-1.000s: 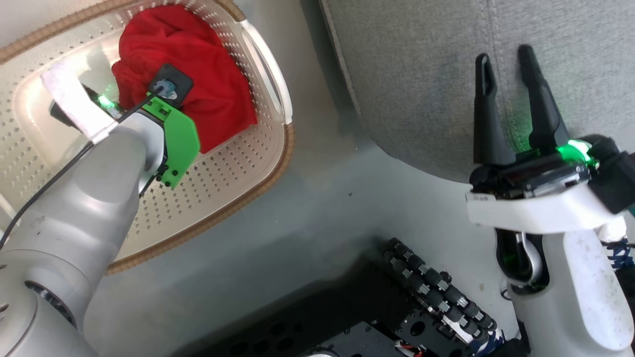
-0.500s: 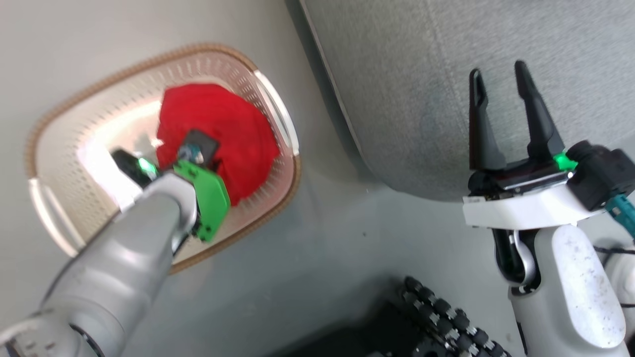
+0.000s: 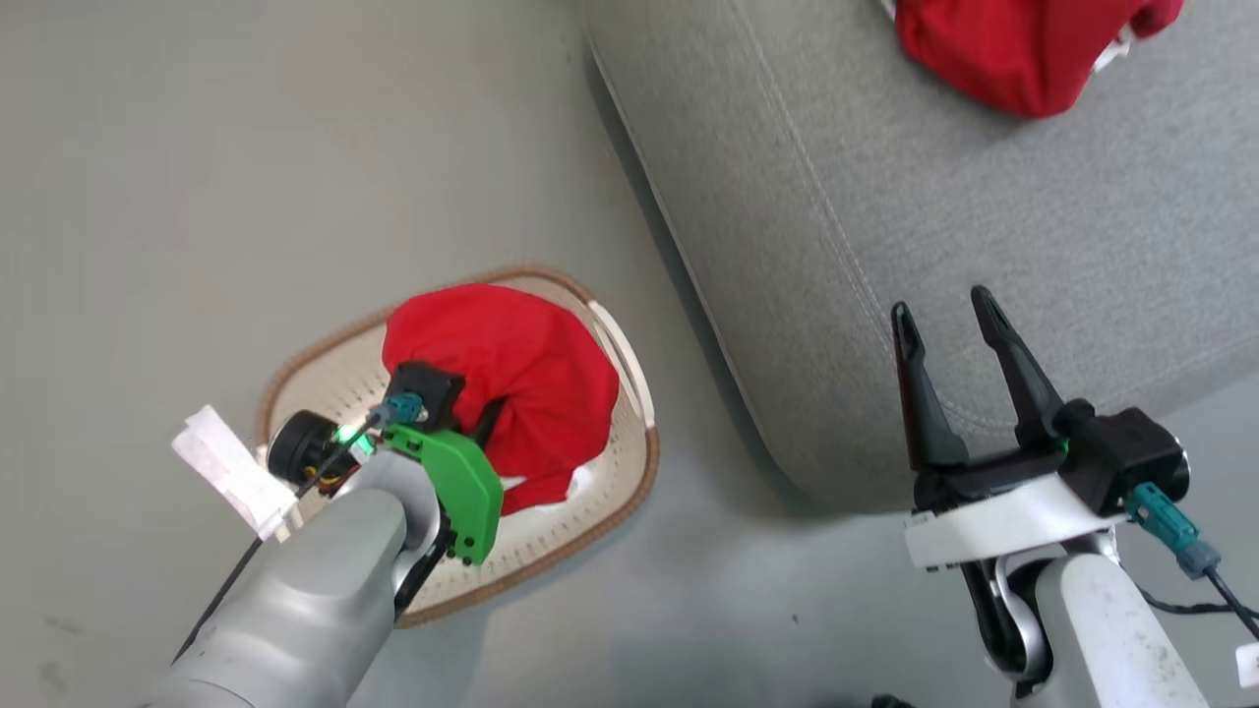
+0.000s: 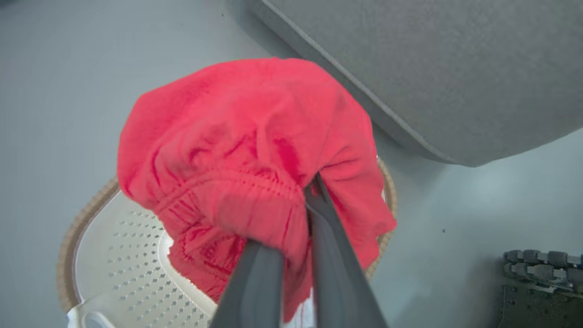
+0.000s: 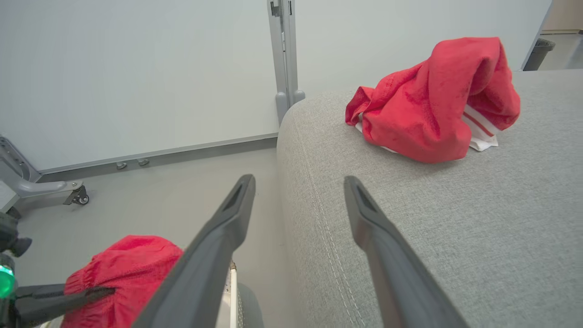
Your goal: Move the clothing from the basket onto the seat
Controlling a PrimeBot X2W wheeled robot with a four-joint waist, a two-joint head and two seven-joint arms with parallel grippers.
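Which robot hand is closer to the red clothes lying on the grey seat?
Right. The right gripper is open over the seat's near edge, short of those clothes. The left gripper is over the basket, clamping another red garment.

The left arm's silver-grey forearm [image 3: 315,590] reaches up from the head view's lower left, with a bright green plastic bracket [image 3: 457,482] at its wrist. Its dark two-fingered left gripper [image 4: 296,205] is clamped tight on bright red soft clothing [image 4: 237,150] (fabric bunched between the fingers). The dark long-fingered right gripper [image 3: 941,305], on a white forearm [image 3: 1102,629], points upward with its jaws spread wide, holding nothing.
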